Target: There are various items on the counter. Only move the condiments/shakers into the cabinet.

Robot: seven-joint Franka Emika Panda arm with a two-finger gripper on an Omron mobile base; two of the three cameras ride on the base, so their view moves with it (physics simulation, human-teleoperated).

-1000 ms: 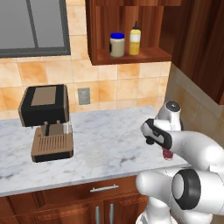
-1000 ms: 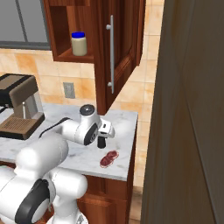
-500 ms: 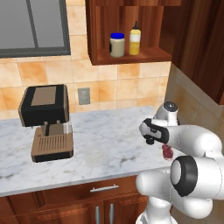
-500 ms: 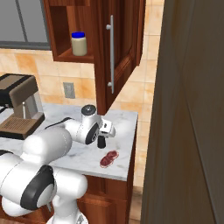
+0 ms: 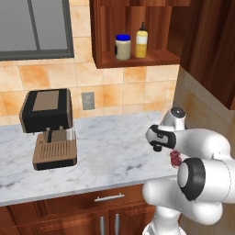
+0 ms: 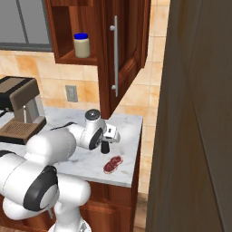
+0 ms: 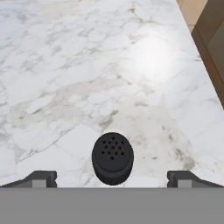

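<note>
In the hand view I have the gripper point(image 7: 112, 178) poised right over the small black shaker point(image 7: 112, 158), its two tips spread wide apart with the shaker centred between them and nothing clamped. The shaker stands upright on the counter point(image 7: 87, 65) at six o'clock in that view, its perforated top facing me. I judge it light, rigid and squat, unlikely to break but smooth enough to slip or tip, so I'd take it across the round body just below the cap, both pads square to the sides.

From the right base view, the small dark-red lumpy object point(image 6: 113, 164) lies on the counter near the shaker point(image 6: 105, 147), at about five o'clock from it; it isn't a condiment, so I leave it.

Farther off, the coffee machine point(image 5: 48, 127) sits at the counter's nine o'clock end. Farthest, at twelve o'clock, the cabinet point(image 5: 137, 32) already holds the blue-lidded jar point(image 5: 122, 47) and the yellow squeeze bottle point(image 5: 141, 42), side by side.

Count: one shaker, one jar, one bottle, one red object.
</note>
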